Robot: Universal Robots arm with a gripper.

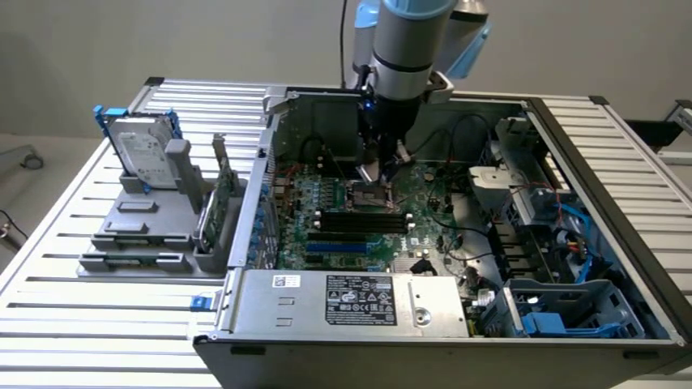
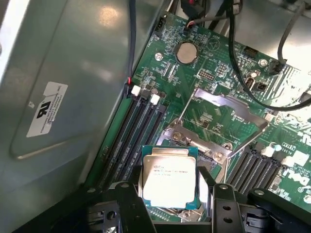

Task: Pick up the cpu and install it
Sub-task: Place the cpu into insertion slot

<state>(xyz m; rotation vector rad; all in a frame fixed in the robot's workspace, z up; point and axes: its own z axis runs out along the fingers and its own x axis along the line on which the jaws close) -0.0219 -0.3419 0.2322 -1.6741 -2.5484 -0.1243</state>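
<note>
The cpu [image 2: 169,177], a thin square chip with a pale silver top and green edge, sits between the two black fingers of my gripper [image 2: 173,194], which is shut on it. It hangs just above the motherboard, close to the socket [image 2: 214,151], whose metal load plate [image 2: 228,109] is hinged up and open. In the exterior view the gripper [image 1: 373,174] points straight down inside the open computer case, over the socket [image 1: 368,194] near the board's middle.
Dark memory slots [image 2: 133,131] run beside the socket, and black cables [image 2: 243,58] cross the board beyond it. The grey case wall [image 2: 63,97] is close by. A silver hard drive [image 1: 146,150] stands on a fixture at the exterior view's left. The power supply [image 1: 346,300] lies at the front.
</note>
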